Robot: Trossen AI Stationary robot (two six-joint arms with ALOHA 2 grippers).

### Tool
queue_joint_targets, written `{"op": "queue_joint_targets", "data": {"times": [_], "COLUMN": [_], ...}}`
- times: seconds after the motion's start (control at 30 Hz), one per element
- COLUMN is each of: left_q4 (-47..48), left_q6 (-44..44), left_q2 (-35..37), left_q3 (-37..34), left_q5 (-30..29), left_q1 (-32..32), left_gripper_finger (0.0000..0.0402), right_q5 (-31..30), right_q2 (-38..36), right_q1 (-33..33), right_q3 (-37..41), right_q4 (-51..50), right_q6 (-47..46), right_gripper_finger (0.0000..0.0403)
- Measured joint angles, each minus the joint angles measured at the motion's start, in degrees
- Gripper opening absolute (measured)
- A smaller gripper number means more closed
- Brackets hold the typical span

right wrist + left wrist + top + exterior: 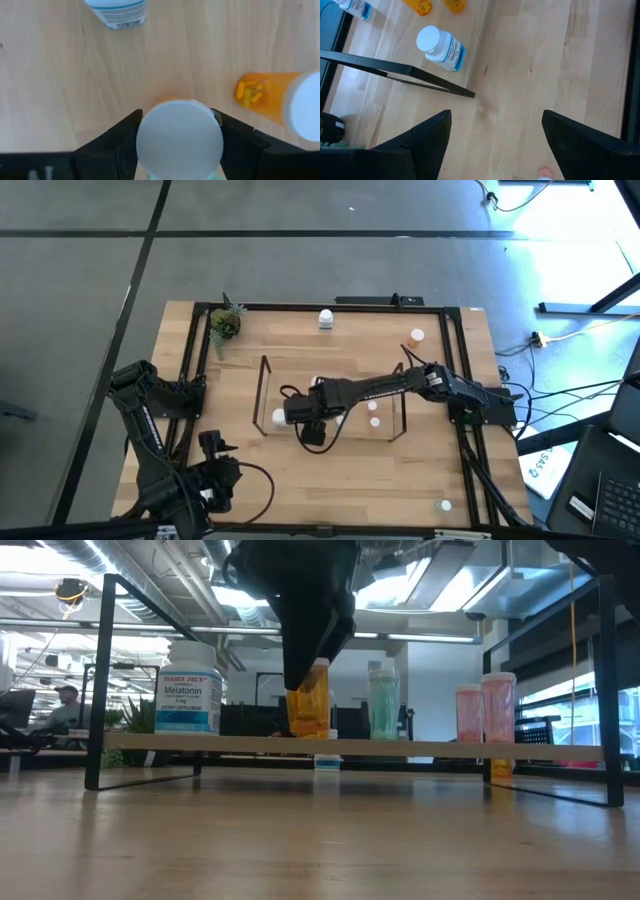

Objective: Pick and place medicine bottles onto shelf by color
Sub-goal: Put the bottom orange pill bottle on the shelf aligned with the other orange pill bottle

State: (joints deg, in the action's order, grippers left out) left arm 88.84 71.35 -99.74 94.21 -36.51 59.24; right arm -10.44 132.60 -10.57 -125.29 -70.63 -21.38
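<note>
The shelf [400, 395], a black wire rack with a wood board, stands mid-table. On it stand a white bottle [190, 690], an orange bottle [310, 712], a teal bottle [383, 705] and two pink bottles [484, 710]. My right gripper [177, 117] reaches over the shelf from the table's right and is shut on the orange bottle, whose white cap [180, 142] fills the gap between the fingers. A second orange bottle [262, 97] stands beside it. My left gripper [496, 115] hangs open over a pink bottle on the table near the front left corner [222, 465], holding nothing. My right gripper pinches the orange bottle at its top, one finger [122, 137] on each side just below the white cap. The fingers come from above, pointing steeply down. The bottle stays upright with its base [308, 733] at the shelf board; whether it rests there I cannot tell.
Loose bottles stand on the table: a white one [326, 318] at the far edge, an orange one [416, 336] at the far right, another [444, 505] near the front right, a pink one near the front left. A small green plant [225, 325] sits in the far left corner. A black frame [190, 380] edges the table.
</note>
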Motion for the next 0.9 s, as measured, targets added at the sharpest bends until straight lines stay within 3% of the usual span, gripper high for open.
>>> {"op": "queue_joint_targets", "data": {"times": [0.9], "left_q4": [-0.30], "left_q6": [0.09], "left_q2": [0.00], "left_q3": [-0.01], "left_q5": [0.00], "left_q1": [0.00], "left_gripper_finger": [0.0306], "right_q5": [-0.48], "right_q2": [0.00], "right_q1": [0.03], "right_q3": [0.00], "right_q4": [1.66], "right_q6": [2.29], "right_gripper_finger": [0.0218]}}
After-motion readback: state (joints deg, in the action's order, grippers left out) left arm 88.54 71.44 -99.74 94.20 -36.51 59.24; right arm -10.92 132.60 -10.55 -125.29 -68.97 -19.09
